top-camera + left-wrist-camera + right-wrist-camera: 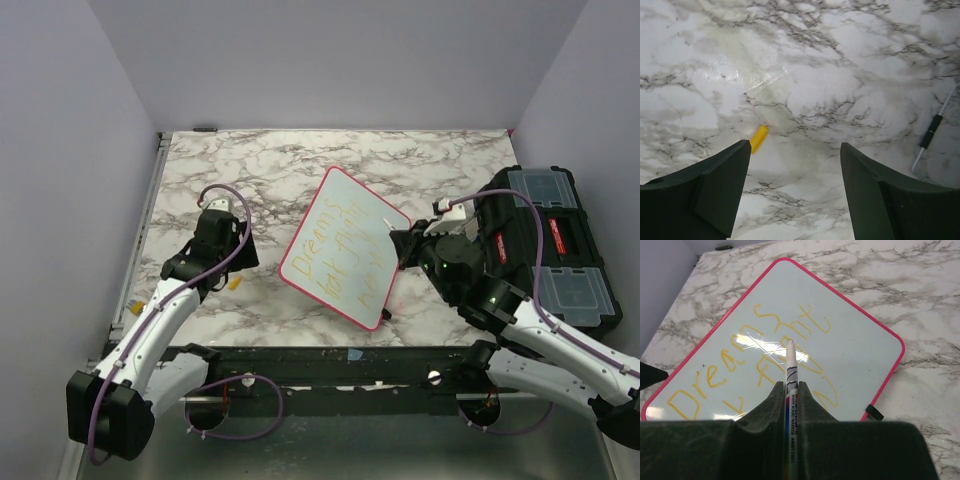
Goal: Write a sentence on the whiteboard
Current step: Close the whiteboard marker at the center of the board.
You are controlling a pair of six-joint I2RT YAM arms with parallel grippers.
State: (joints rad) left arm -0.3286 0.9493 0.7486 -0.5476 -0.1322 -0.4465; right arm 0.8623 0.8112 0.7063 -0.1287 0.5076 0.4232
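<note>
The right gripper [791, 390] is clamped on a marker [791, 370], a grip seen closest in the right wrist view. The marker's tip is pointed at the yellow sentence [720, 375] on the whiteboard [850, 340], which is laid on the marble table [840, 75] between the arms. The left gripper [795, 165] is spread empty beside a yellow cap [758, 138]. The black toolbox [545, 245], seen only from above, is shut.

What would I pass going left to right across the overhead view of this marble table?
Open black left gripper → glossy white whiteboard with a pink rim → black right gripper, shut on a white marker → black plastic toolbox with clear lid compartments.
</note>
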